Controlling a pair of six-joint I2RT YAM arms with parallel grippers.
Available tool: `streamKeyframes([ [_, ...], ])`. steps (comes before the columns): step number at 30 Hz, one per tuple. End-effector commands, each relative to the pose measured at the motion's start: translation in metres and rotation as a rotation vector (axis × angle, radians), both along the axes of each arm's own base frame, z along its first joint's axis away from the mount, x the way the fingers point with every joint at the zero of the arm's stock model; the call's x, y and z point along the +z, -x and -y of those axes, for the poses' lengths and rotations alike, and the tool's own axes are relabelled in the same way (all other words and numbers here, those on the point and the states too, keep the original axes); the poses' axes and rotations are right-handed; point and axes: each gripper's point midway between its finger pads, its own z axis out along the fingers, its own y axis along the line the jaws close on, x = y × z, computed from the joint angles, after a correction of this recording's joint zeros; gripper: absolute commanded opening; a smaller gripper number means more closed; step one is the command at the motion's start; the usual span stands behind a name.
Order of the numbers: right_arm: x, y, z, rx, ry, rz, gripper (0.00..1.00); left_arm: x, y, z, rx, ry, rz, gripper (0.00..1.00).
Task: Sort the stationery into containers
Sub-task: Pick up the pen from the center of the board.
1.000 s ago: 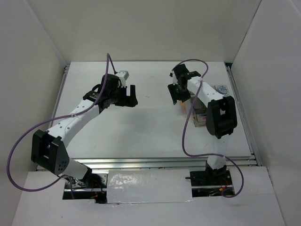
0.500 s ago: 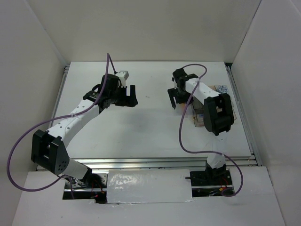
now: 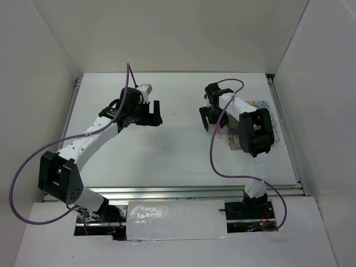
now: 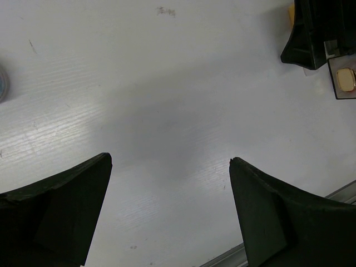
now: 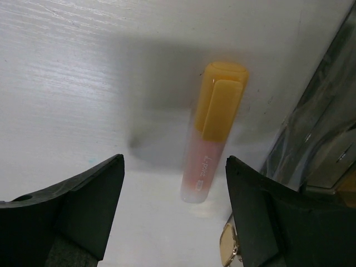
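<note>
right gripper [image 5: 173, 167] hangs spread, gripping nothing, the orange highlighter [image 5: 214, 133] lying flat below between its fingers, nearer the one by the clear box [image 5: 328, 111]. closing off-centre could roll it against that wall. left gripper [image 4: 169, 161] spread, empty.

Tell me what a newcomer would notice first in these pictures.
An orange highlighter lies flat on the white table, right below the right end effector, whose jaws stand open on either side of it, with the clear box just beside. Across the table, the left end effector hangs wide open, holding nothing, and purple cables loop off both arms.
</note>
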Motion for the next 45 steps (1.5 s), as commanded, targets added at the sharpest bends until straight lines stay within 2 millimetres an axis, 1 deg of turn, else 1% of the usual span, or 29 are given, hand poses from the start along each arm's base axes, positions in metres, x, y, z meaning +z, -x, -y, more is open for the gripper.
streamKeyframes([
  [1,0.003,-0.007,-0.006,-0.01,-0.021,0.004,0.8,0.014,-0.008,0.004,0.007,0.041,0.025,0.99],
  [5,0.004,-0.008,-0.01,-0.026,-0.038,0.003,0.8,0.015,-0.01,0.003,0.012,0.042,0.02,0.99],
  [7,0.001,-0.006,-0.01,-0.031,-0.038,-0.006,0.78,0.014,-0.012,0.002,0.015,0.042,0.017,0.99],
  [8,0.0,-0.006,-0.011,-0.031,-0.042,-0.01,0.74,0.013,-0.011,0.002,0.015,0.042,0.013,0.99],
  [11,-0.001,-0.005,-0.012,-0.021,-0.054,-0.021,0.68,0.009,-0.012,0.002,0.015,0.046,-0.001,0.99],
  [12,0.0,-0.004,-0.014,-0.01,-0.06,-0.023,0.62,0.009,-0.012,0.002,0.014,0.047,-0.001,0.99],
  [14,0.001,-0.001,-0.023,0.009,-0.086,-0.031,0.56,0.008,-0.013,0.002,0.015,0.048,-0.002,0.99],
  [17,0.0,0.004,-0.032,0.018,-0.104,-0.042,0.51,0.008,-0.014,0.003,0.011,0.049,-0.007,0.99],
  [19,-0.004,0.006,-0.034,0.012,-0.105,-0.054,0.49,0.006,-0.015,0.004,0.01,0.048,-0.012,0.99],
  [20,-0.008,0.008,-0.033,0.006,-0.104,-0.07,0.44,0.006,-0.015,0.004,0.009,0.049,-0.014,0.99],
  [22,-0.013,0.013,-0.03,-0.015,-0.109,-0.103,0.41,0.006,-0.014,0.005,0.004,0.046,-0.016,0.99],
  [23,-0.017,0.017,-0.026,-0.023,-0.116,-0.132,0.37,0.006,-0.014,0.003,0.007,0.046,-0.014,0.99],
  [24,-0.017,0.02,-0.028,-0.028,-0.144,-0.148,0.34,0.005,-0.013,0.004,0.003,0.047,-0.012,0.99],
  [27,-0.02,0.026,-0.026,-0.05,-0.154,-0.175,0.28,0.005,-0.01,0.004,-0.007,0.056,-0.012,0.99],
  [28,-0.019,0.027,-0.026,-0.051,-0.158,-0.178,0.22,0.004,-0.009,0.005,-0.012,0.06,-0.014,0.99],
  [30,-0.02,0.029,-0.027,-0.039,-0.167,-0.18,0.13,0.001,-0.009,0.003,-0.014,0.059,-0.02,0.99],
  [31,-0.017,0.029,-0.027,-0.021,-0.173,-0.174,0.06,0.003,-0.009,0.003,-0.015,0.064,-0.013,0.99],
  [32,-0.014,0.028,-0.027,-0.009,-0.175,-0.16,0.03,0.006,-0.008,0.004,-0.026,0.077,-0.012,0.99],
  [33,-0.011,0.028,-0.028,0.02,-0.181,-0.149,0.01,0.008,-0.009,0.002,-0.024,0.086,-0.01,0.98],
  [35,0.019,0.021,-0.039,0.077,-0.246,-0.071,0.0,0.013,-0.008,0.001,-0.047,0.124,-0.002,0.97],
  [36,0.033,0.018,-0.044,0.161,-0.276,-0.038,0.0,0.018,-0.005,0.0,-0.061,0.139,0.01,0.97],
  [37,0.062,0.016,-0.049,0.208,-0.313,0.026,0.0,0.018,-0.002,0.0,-0.077,0.151,0.011,0.97],
  [38,0.084,0.013,-0.055,0.257,-0.345,0.073,0.0,0.022,0.001,-0.001,-0.115,0.166,0.028,0.96],
  [39,0.1,0.012,-0.056,0.349,-0.342,0.124,0.0,0.035,0.005,-0.002,-0.141,0.176,0.071,0.95],
  [40,0.129,0.013,-0.058,0.402,-0.343,0.203,0.0,0.035,0.011,-0.003,-0.164,0.182,0.083,0.94],
  [41,0.147,0.011,-0.058,0.45,-0.334,0.258,0.0,0.041,0.012,-0.005,-0.193,0.179,0.131,0.93],
  [42,0.172,0.017,-0.061,0.569,-0.306,0.339,0.0,0.05,0.023,-0.005,-0.225,0.198,0.162,0.91],
  [44,0.188,0.026,-0.063,0.677,-0.266,0.401,0.0,0.061,0.029,-0.008,-0.244,0.22,0.208,0.9],
  [45,0.192,0.029,-0.064,0.765,-0.228,0.438,0.0,0.071,0.036,-0.006,-0.265,0.249,0.235,0.89],
])
